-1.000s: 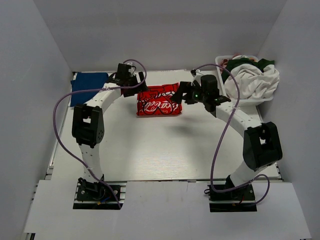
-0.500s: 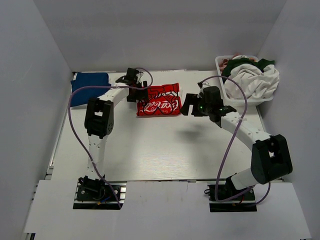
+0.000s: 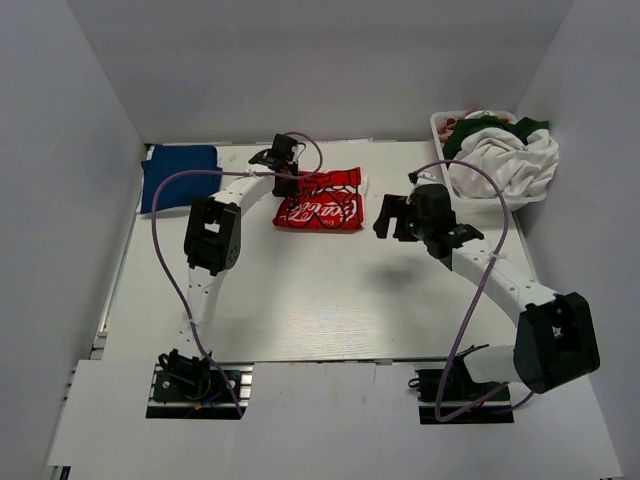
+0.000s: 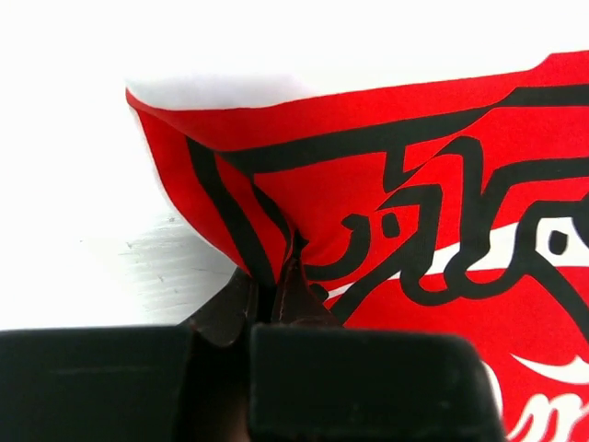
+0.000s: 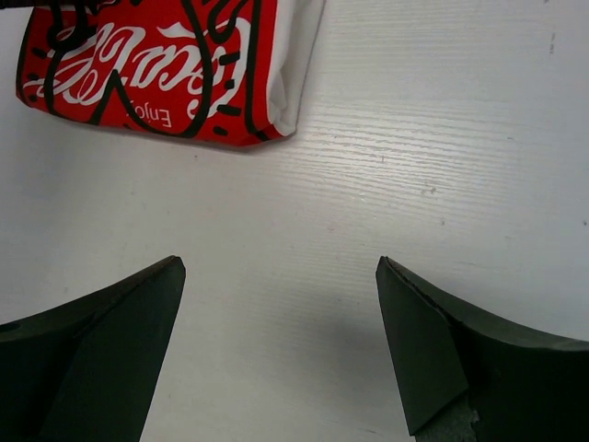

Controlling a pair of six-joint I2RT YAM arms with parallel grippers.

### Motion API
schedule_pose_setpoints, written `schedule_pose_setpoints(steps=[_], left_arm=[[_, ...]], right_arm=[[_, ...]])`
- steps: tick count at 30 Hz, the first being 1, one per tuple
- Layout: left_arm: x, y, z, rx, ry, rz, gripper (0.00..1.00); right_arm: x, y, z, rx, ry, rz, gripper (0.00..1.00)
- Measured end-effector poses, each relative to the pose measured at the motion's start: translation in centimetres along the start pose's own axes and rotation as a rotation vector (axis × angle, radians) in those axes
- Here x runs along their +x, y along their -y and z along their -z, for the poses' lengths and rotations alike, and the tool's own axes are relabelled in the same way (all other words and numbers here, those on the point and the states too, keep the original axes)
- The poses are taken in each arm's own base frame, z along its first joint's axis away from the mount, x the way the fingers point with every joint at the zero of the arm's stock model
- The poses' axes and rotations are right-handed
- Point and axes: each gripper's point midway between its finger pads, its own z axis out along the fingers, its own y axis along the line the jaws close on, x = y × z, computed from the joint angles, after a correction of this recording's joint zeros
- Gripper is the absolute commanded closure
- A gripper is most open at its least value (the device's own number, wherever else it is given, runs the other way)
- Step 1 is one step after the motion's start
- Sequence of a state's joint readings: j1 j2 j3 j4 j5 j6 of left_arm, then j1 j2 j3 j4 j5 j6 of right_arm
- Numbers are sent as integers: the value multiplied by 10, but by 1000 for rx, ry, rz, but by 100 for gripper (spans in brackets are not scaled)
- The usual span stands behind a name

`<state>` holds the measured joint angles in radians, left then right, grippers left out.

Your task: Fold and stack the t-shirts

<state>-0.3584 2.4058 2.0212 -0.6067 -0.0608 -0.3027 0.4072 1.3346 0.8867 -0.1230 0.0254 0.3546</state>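
- The red-printed t-shirt (image 3: 320,200) is laid folded on the white surface (image 3: 320,300), in its far middle part, between the two arms.
- A white layer of the same t-shirt is seen under the red print, along the edge in both wrist views.
- The left gripper (image 3: 289,184) is placed at the far left corner of this t-shirt.
- In the left wrist view its jaws are pressed together, and a small fold of the t-shirt's red edge is pinched between the fingertips (image 4: 299,299). The cloth is drawn into a crease at that place.
- The right gripper (image 3: 392,215) is held just to the right of the t-shirt, apart from it.
- In the right wrist view its jaws are spread wide and nothing is held between them. Only the bare surface is seen in the gap, and the near right corner of the t-shirt lies beyond the fingers.
- A blue t-shirt (image 3: 178,175) is laid folded at the far left corner of the surface, well apart from the red-printed one.
- A white basket (image 3: 438,122) stands at the far right corner. White t-shirts (image 3: 510,165) are heaped in it and hang over its rim, and a dark green t-shirt (image 3: 478,131) is seen on top of the heap.
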Motion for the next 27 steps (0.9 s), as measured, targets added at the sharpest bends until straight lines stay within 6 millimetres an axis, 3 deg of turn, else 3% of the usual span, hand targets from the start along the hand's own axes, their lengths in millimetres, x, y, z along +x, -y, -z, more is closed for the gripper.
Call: schedule_pose_setpoints(steps=[4,10,13,18,21,23,27], left_arm=[[-3,-11,5,-105,28,-86,100],[-9,-62,34,-303,60,-240,100],[-32,-83,64,-377,125,-304,100],[-86,-103,124,-468,281,-368,100],[-108,-115,153,-515,344,-381,100],[-117,-124,168,-548,365,-396,100],[-124,-138,176,-579,364,-437,100]], right_arm=[[-1,7,3,35,20,1,10],[3,16,2,73,29,7,10],[5,19,2,83,30,16,10],[5,22,-1,98,31,23,10],[9,26,-5,117,18,24,10],[12,30,-7,132,8,24,10],[14,32,-8,143,3,24,10]])
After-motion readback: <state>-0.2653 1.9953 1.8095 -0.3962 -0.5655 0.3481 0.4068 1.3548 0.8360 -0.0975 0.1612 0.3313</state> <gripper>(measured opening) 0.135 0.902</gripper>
